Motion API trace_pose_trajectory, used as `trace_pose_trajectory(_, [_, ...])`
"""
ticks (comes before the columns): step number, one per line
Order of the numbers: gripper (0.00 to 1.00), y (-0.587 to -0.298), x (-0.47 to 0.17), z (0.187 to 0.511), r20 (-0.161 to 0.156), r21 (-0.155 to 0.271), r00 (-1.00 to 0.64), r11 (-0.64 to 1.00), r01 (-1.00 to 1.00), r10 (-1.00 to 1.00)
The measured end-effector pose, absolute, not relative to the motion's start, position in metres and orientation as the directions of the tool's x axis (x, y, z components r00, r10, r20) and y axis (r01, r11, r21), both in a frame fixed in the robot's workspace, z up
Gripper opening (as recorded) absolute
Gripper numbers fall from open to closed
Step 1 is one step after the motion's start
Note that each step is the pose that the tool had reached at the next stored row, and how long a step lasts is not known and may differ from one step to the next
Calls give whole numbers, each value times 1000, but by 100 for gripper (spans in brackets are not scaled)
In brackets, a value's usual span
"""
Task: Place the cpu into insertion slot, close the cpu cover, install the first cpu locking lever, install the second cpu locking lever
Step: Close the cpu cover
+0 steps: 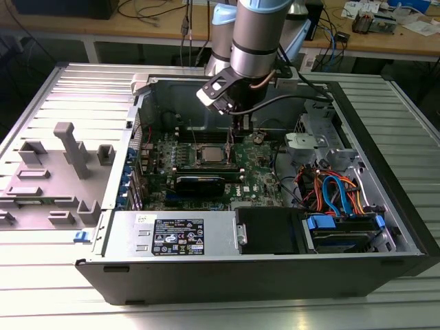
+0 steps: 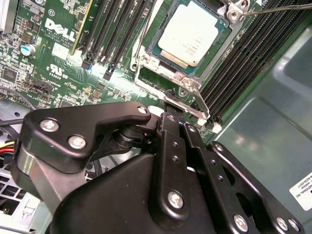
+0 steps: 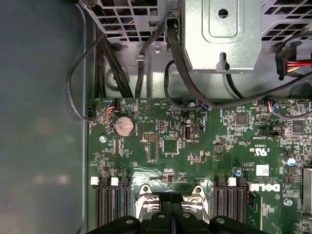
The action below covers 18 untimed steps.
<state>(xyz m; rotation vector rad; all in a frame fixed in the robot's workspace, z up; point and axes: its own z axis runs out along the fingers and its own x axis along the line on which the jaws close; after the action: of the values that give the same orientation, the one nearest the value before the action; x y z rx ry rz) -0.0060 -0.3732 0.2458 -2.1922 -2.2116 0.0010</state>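
Observation:
The cpu, a flat silver square, lies in the insertion slot on the green board, also seen from outside as the cpu. The cpu cover, a silver frame, stands open beside it. A thin locking lever rod runs off from one socket corner. My gripper hovers just beyond the cover's edge tab, its black fingers pressed together with nothing between them. In the first wrist view the gripper sits between the cover's two silver corners. From outside, the gripper hangs behind the socket.
Long black memory slots flank the socket on both sides. A black heatsink block lies in front of it, with the power supply nearer. Drive cage and cables fill the exterior view's right. A grey fixture stands outside the case.

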Motion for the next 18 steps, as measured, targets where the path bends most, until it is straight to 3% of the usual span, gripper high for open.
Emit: trace_pose_trajectory(18, [11, -373, -15, 246, 19, -20, -9, 9, 1000, 1000])
